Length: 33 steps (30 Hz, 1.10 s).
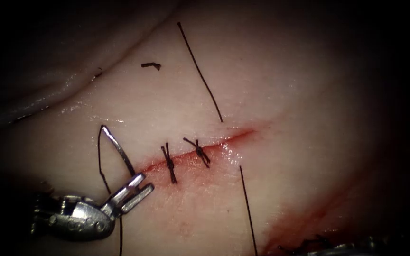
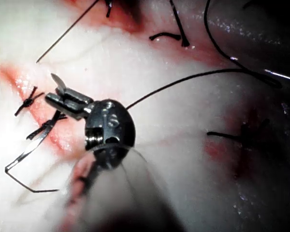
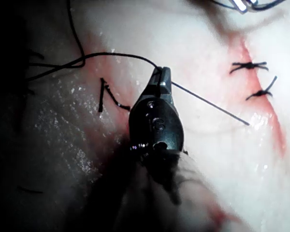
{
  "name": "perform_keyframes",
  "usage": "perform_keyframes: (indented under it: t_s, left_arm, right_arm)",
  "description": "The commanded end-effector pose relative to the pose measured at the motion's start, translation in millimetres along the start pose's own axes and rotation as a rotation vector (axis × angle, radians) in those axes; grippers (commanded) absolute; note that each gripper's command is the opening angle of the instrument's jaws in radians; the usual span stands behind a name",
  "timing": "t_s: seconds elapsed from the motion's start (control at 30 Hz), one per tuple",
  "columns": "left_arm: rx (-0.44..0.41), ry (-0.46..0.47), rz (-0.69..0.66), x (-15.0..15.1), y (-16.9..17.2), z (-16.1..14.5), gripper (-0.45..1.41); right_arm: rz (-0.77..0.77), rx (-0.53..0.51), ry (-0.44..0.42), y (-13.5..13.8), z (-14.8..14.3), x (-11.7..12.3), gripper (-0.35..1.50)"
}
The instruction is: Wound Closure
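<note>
My left tool [image 1: 141, 186] sits at the left end of the cut [image 1: 224, 142], jaws shut on the curved needle [image 1: 118, 149] near its pointed end. The needle stands free above the tissue [image 1: 309, 95], its tail up. Thread [image 1: 101, 166] drops from the tail past the tool. In the left wrist view the same jaws [image 2: 60, 100] clamp the needle [image 2: 31, 145]. My right tool [image 3: 163, 75] is shut on the thread [image 3: 208, 102], which runs to the tissue beside the cut. Two tied stitches [image 1: 169, 163] [image 1: 198, 151] cross the cut.
One strand [image 1: 200, 71] enters the tissue above the cut's right part; another [image 1: 247, 208] leaves below it. Cut thread ends [image 1: 150, 65] lie at the upper left. Red fluid [image 1: 309, 218] stains the lower right, where the right tool's body [image 1: 352, 247] shows at the edge.
</note>
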Motion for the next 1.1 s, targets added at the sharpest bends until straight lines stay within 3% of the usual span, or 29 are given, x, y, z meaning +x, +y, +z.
perform_keyframes:
  t_s: [0.03,0.23,0.5,0.57,0.63,0.7,0.77,0.9,1.03,1.1]
  left_arm:
    - [-0.002,0.000,-0.002,-0.4,0.9,0.3,-0.45]
    - [-0.002,0.000,-0.002,-0.4,0.9,0.3,-0.45]
    - [-0.002,0.000,-0.001,-0.4,0.9,0.3,-0.45]
    - [-0.002,0.000,-0.001,-0.4,0.9,0.3,-0.45]
    - [-0.002,0.001,-0.001,-0.4,0.9,0.3,-0.45]
    - [-0.001,0.001,-0.001,-0.4,1.0,0.3,-0.45]
    - [-0.001,0.000,-0.001,-0.4,1.0,0.4,-0.45]
    - [-0.002,-0.002,0.000,-0.4,1.1,0.4,-0.45]
    - [-0.003,-0.003,0.001,-0.6,1.2,0.5,-0.45]
    - [-0.003,-0.003,0.002,-0.6,1.2,0.5,-0.45]
  right_arm:
    - [-0.005,0.013,0.006,-0.9,1.0,1.2,-0.35]
    - [-0.017,0.082,0.004,-1.9,1.3,2.7,-0.35]
    - [-0.032,0.148,0.009,-2.6,1.7,2.6,-0.35]
    - [-0.017,0.121,-0.022,-2.2,1.5,2.3,0.59]
    - [-0.016,0.057,-0.095,-1.0,0.6,1.9,1.05]
    - [-0.010,-0.008,-0.189,0.8,-0.6,1.5,1.18]
    - [-0.050,-0.065,-0.340,3.2,-1.9,0.8,1.28]
    - [-0.138,-0.161,-0.583,7.8,-3.8,-0.2,1.25]
    - [-0.094,-0.235,-0.631,11.9,-4.2,-1.0,1.21]
    - [-0.059,-0.292,-0.629,13.7,-3.9,-1.5,1.40]
